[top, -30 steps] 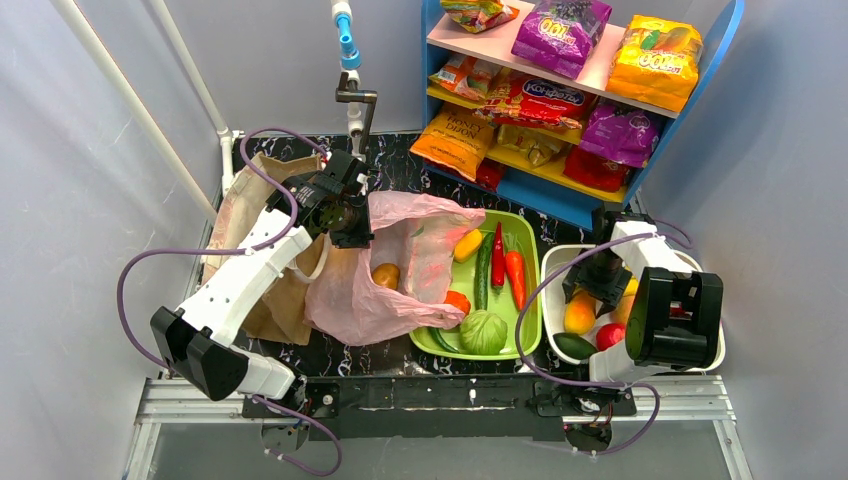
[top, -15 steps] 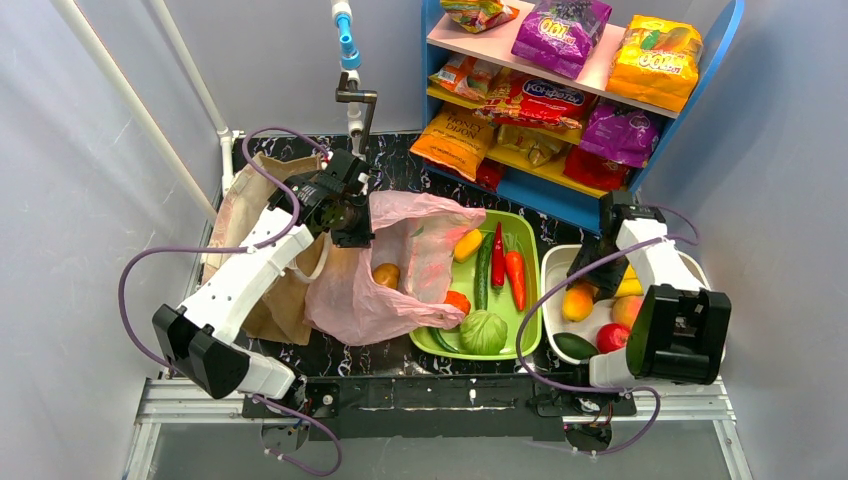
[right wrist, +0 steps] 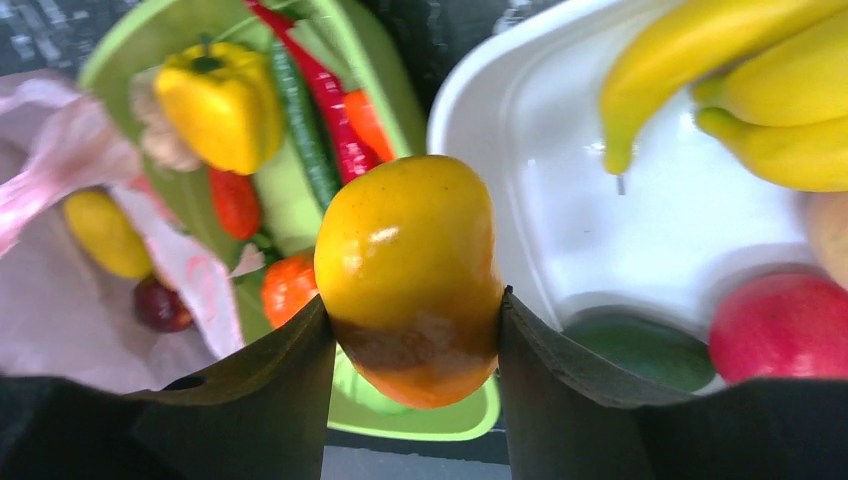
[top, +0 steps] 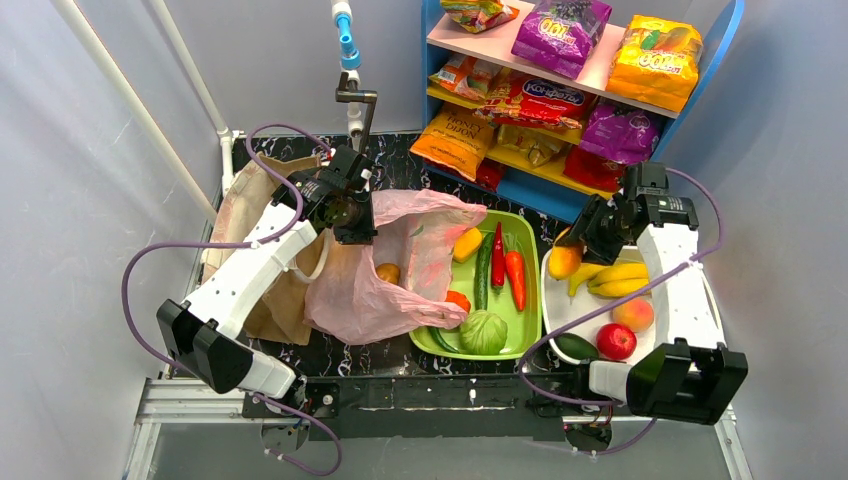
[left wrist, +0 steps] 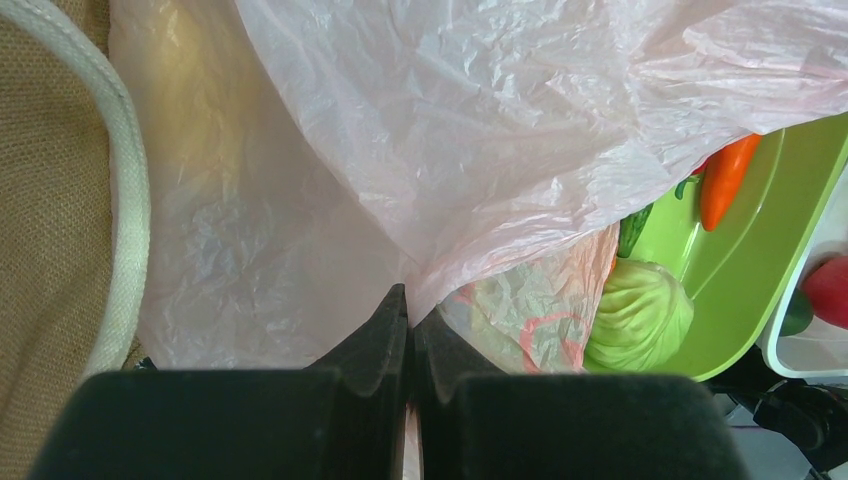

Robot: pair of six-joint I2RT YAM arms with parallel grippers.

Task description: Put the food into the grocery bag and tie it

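Nearest the arm bases, a white tub (top: 583,312) is seen on the right of the bench (top: 400,160), with an apple (top: 616,341), a peach (top: 633,313), bananas (top: 612,278) and a dark green fruit (top: 577,347) lying in it. Just beside it a green tray (top: 527,330) is loaded with a cabbage (top: 483,332), a carrot (top: 515,275), a chilli (top: 497,255) and a yellow pepper (top: 467,243). None of these is packed yet.

A mango (right wrist: 408,260) is gripped between the fingers of the right pincer (right wrist: 415,315), which is partly open around the fruit and held in the air over the tub's far left rim, short of the bag.

The pink grocery bag (top: 400,300) lies left of the tray, its lower edge draped over the tray's near corner. A fold of its rim is pinched in the left pincer (left wrist: 408,305), whose jaws are fully closed on the plastic, so the mouth is kept lifted and open towards the tray. Inside it a yellowish item (top: 388,272) and a dark-red one (right wrist: 160,305) can be made out; what else is in it cannot be told. A brown bag (top: 255,210) lies under and behind it.

Farthest back, snack packets (top: 455,140) are stacked on a blue shelf (top: 560,205).

The task is judged to be at an early stage: two items are packed, a third is being carried, most food is left, and the handles are not tied.
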